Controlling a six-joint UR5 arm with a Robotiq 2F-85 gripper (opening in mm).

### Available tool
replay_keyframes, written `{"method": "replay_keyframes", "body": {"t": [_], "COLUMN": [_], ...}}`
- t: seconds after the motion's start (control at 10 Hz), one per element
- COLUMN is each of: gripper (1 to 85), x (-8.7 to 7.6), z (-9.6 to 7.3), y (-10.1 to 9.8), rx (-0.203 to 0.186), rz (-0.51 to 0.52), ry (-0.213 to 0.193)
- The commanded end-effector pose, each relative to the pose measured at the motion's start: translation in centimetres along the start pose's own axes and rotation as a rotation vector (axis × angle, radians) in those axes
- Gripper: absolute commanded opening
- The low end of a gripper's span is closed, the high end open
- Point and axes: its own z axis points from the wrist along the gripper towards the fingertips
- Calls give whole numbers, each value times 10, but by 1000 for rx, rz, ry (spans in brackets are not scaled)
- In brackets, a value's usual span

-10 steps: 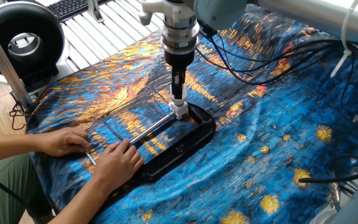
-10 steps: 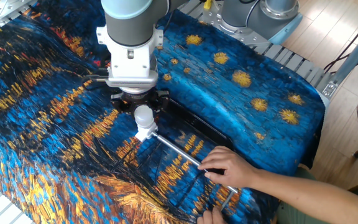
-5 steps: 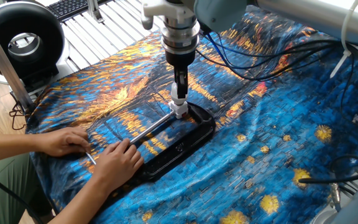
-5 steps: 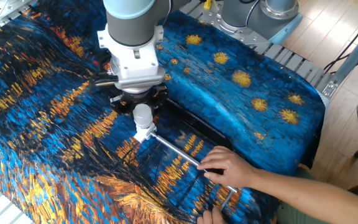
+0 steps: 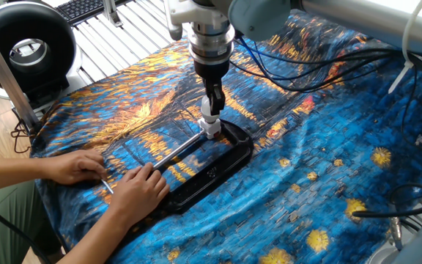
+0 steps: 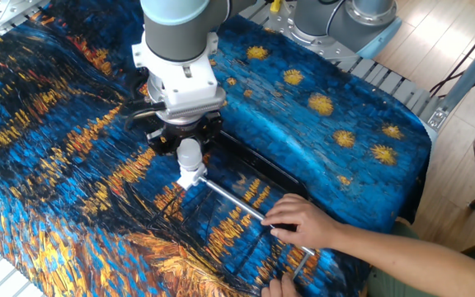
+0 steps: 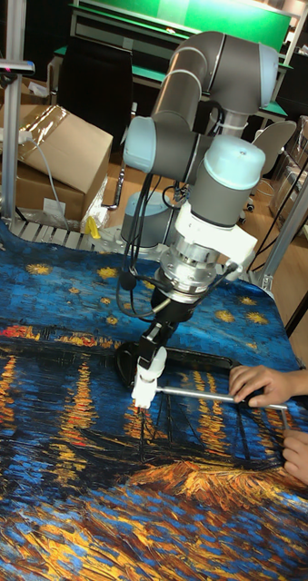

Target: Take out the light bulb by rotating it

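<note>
The light bulb (image 5: 208, 117) (image 6: 188, 153) (image 7: 155, 362) stands slightly tilted in a small white socket (image 5: 211, 133) (image 6: 190, 176) (image 7: 143, 393) at the end of a metal rod (image 5: 176, 152) (image 6: 246, 204) (image 7: 201, 393). From above, my gripper (image 5: 210, 108) (image 6: 185, 143) (image 7: 158, 349) comes down over it, its black fingers shut on the bulb's upper part. In the other fixed view the globe shows between the fingers. The screw base is hidden inside the socket.
A black tray (image 5: 233, 158) (image 6: 280, 177) lies under the socket on the blue and orange cloth. Two human hands (image 5: 134, 191) (image 6: 303, 221) (image 7: 258, 383) hold the rod down. Cables (image 5: 306, 73) trail behind the arm. A black round fan (image 5: 24, 48) stands at the far left.
My wrist has turned a little about its vertical axis while staying on the bulb. The bulb, socket, rod and hands sit in nearly the same place.
</note>
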Motion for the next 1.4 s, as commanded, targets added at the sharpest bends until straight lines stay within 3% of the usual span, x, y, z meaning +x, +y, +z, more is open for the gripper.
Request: {"method": "replay_keyframes", "body": {"t": [0.0, 0.5, 0.7, 1.0, 1.1, 1.3], "gripper": [240, 240, 310, 327, 360, 517], "x": [-2, -12, -15, -13, -13, -15], "z": [-1, -1, -1, -2, -1, -1], "y": [-5, -5, -4, -5, -5, -4], "rx": [16, 10, 1, -1, -2, -10], "rz": [-57, -67, -88, -109, -115, -137], "ry": [-7, -30, -47, -49, -50, -60]}}
